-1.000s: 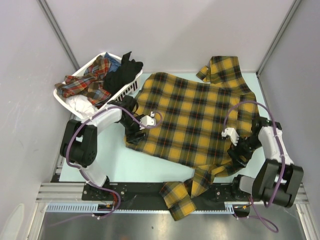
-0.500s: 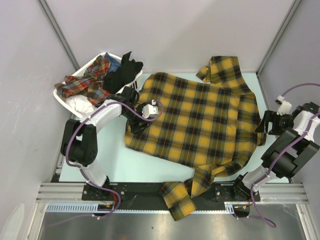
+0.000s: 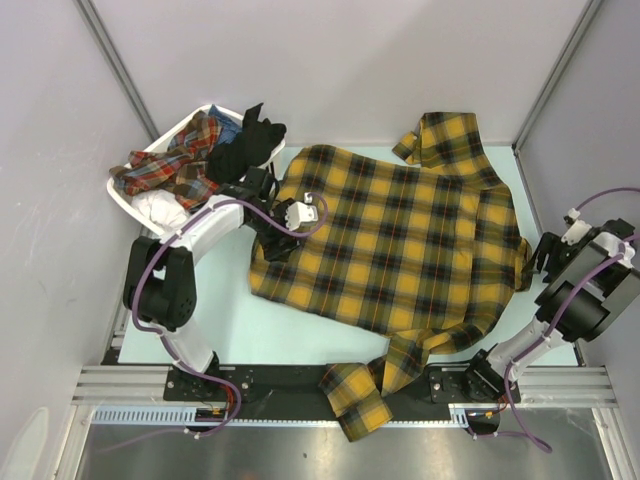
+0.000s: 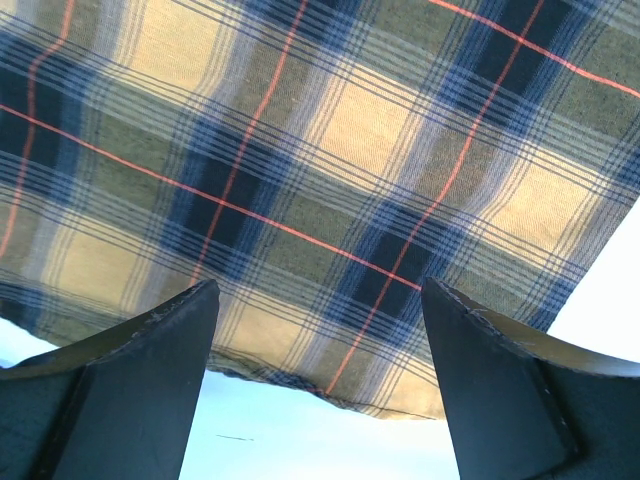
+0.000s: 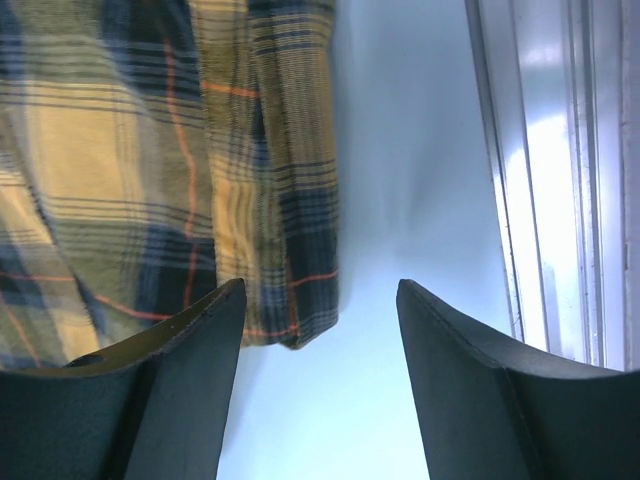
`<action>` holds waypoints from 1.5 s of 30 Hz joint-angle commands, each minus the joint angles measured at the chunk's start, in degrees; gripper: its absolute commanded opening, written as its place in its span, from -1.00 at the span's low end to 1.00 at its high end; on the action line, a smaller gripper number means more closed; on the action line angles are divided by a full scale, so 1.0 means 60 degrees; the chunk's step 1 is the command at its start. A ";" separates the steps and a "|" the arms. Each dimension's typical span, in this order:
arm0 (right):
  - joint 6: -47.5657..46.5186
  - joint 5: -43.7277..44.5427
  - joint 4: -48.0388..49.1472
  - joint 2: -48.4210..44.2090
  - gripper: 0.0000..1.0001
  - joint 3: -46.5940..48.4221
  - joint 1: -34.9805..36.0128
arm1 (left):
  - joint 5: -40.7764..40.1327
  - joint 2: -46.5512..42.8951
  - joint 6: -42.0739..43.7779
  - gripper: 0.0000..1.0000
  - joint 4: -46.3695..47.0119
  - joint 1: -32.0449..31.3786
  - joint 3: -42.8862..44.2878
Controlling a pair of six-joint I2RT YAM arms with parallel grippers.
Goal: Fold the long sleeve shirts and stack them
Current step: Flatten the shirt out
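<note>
Mustard-and-black plaid shirt (image 3: 400, 240) spread flat on the table (image 3: 230, 320), unmoved, one sleeve (image 3: 360, 395) hanging over the near edge, left gripper (image 4: 318, 300) shifted slightly farther along the shirt's left hem, jaws apart and empty, right gripper (image 5: 320, 285) swung from the near-right hem out to the shirt's right edge, jaws apart, grasping nothing.

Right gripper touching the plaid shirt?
Cannot tell. Right wrist view: right gripper open, plaid shirt edge passes behind one finger; no clear contact or gap.

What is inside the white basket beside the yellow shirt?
The basket holds a red plaid cloth, a black cloth and a white cloth. Whatever lies beneath them is covered.
</note>
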 commanded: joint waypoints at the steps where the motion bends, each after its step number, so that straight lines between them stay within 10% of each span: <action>1: -0.0112 0.0203 0.0709 0.0214 0.32 -0.0286 -0.0079 | 0.0272 -0.0050 -0.0058 0.75 -0.0108 -0.0037 0.0499; 11: -0.0024 0.0027 0.1061 0.0655 0.17 -0.0653 0.0521 | 0.0081 0.0316 -0.0204 0.76 -0.0269 -0.0067 0.1187; 14: -0.0214 0.0070 0.0915 0.0698 -0.19 -0.0595 0.0682 | -0.0007 0.0477 -0.0380 0.76 -0.0269 -0.0067 0.1305; 17: -0.0477 0.0699 0.0754 0.0873 -1.00 -0.0230 0.0814 | -0.0095 0.0609 -0.0658 0.76 -0.0181 -0.0067 0.1305; 30: -0.0830 0.3265 0.1768 0.2615 -1.00 0.3563 0.1414 | -0.0256 0.1019 -0.1566 0.74 0.0580 -0.0067 0.0895; 39: -0.3946 0.0689 -0.1803 0.0233 0.81 0.2850 0.0743 | 0.0125 0.0523 -0.0997 0.71 0.0537 -0.0417 -0.0084; 45: -0.8029 -0.0925 -0.4997 -0.2287 0.89 0.1082 0.0389 | -0.0080 -0.0591 -0.0030 0.69 0.0551 -0.1033 -0.1725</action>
